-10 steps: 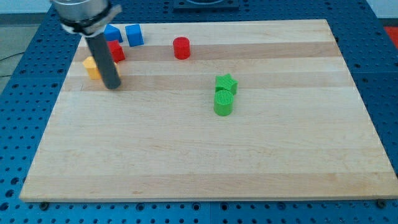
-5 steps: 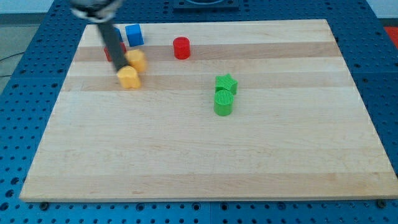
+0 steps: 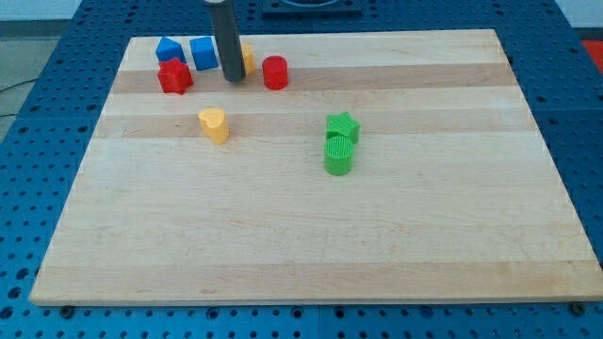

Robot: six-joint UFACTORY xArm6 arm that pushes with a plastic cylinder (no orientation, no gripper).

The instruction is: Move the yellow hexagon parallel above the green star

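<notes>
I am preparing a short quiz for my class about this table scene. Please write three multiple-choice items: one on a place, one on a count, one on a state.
1. Where is my tip?
A. beside the green cylinder
B. at the view's top, just left of the yellow hexagon
C. at the view's bottom edge

2. How many red blocks are on the wooden board?
A. one
B. two
C. three

3. How do the green star and green cylinder stand?
A. close together, star toward the view's top
B. far apart
C. star lying on top of the cylinder

Answers:
1 B, the rod partly hides the hexagon there.
2 B, the red star and red cylinder.
3 A, they look touching or nearly so.
</notes>
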